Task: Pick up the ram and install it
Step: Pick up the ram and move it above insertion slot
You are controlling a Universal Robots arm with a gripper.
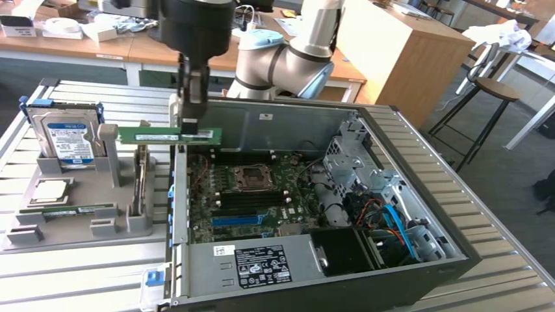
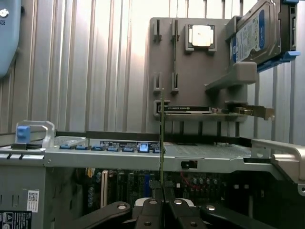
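Your desk (image 1: pixel 78 273) of metal slats carries two big things side by side. The open computer case (image 1: pixel 277 127) lies toward the edge on the exterior view's right, and a grey holder (image 1: pixel 78 224) sits toward the edge on the exterior view's left. The case lies on its side with the panel off, I judge, so that the motherboard (image 1: pixel 251 195) faces up and can be reached from above. The arm (image 1: pixel 286 58) reaches in from the desk's far edge and hangs its jaws down where holder and case meet.

The holder keeps each part in its own seat, probably so that each sits at a known place. A hard drive (image 1: pixel 69 140) stands upright at its far end. A processor (image 1: pixel 48 190) lies flat toward the near edge, with a spare green stick (image 1: pixel 78 209) in a groove beside it.

The ram (image 1: pixel 156 135) is in the air, clear of the holder, level with the case's rim on the holder side. The jaws are clamped on it from above, toward its case-side end. The stick hangs level with its long edge down, which I judge is how it must meet a slot. In the wrist view you see the ram (image 2: pixel 162 143) edge-on, a thin line running straight out from between the jaws. It is not yet over the dark slots (image 1: pixel 251 200) in the middle of the motherboard.
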